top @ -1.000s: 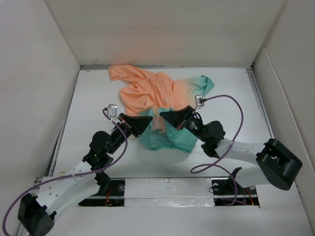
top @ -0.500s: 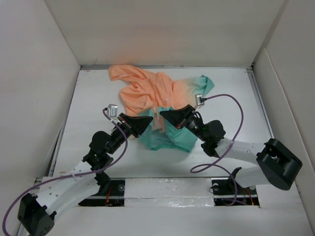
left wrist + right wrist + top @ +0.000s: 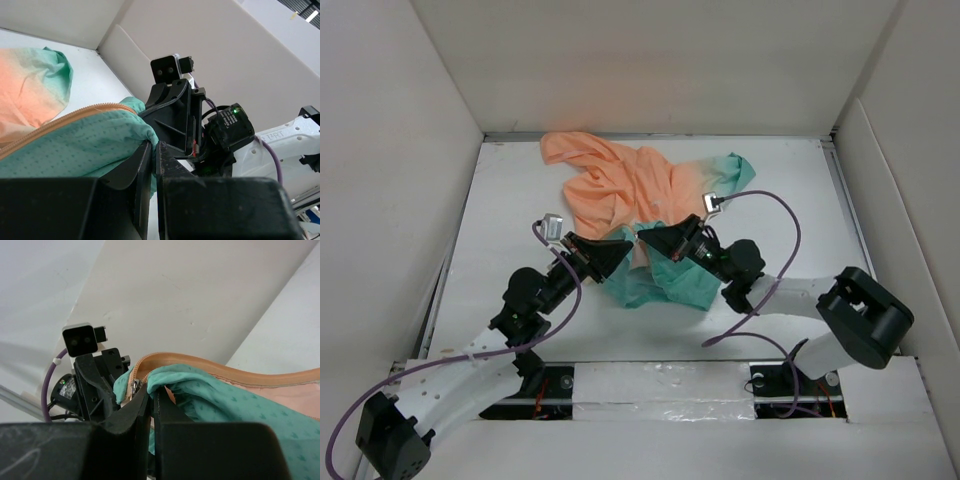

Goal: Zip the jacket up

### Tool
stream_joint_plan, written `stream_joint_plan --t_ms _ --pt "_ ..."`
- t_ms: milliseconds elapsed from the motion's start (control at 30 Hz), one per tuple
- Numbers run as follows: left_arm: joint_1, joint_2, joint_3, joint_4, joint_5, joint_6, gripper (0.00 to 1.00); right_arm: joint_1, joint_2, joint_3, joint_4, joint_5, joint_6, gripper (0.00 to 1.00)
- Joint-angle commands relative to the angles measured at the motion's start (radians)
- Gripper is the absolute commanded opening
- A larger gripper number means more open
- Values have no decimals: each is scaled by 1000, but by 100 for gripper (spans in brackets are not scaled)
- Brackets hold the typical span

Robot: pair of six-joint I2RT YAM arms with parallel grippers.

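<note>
Both claws are clamped on the jacket, which lies crumpled on the table from centre toward 12 o'clock: left gripper on teal hem, right gripper beside the zipper slider. Thin cloth could slip, or jam the slider, if pulled slack. No container shows.

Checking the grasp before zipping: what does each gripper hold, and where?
Both hold the jacket near its teal hem: left gripper pinches fabric beside the orange zipper tape, right gripper pinches the edge by the metal slider.
</note>
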Motion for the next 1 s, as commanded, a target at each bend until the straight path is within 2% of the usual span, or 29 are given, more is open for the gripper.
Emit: stream_joint_plan --t_ms 0,167,367,567,700,967 --pt "-5 -16 -6 104 40 9 0 -7 11 33 320 -17 40 0" --pt "-5 -13 7 72 52 7 0 -16 -18 30 302 -20 26 0" --pt "-5 -9 22 17 75 -2 0 -16 -90 30 194 -5 -40 0" --pt "-5 4 39 -46 95 -12 0 -16 -88 36 165 -20 -35 0" --pt "-5 -16 59 -112 74 3 0 -16 -104 47 86 -28 -49 0" --pt "-5 -42 56 -71 131 0 0 -16 -99 51 24 -23 -69 0"
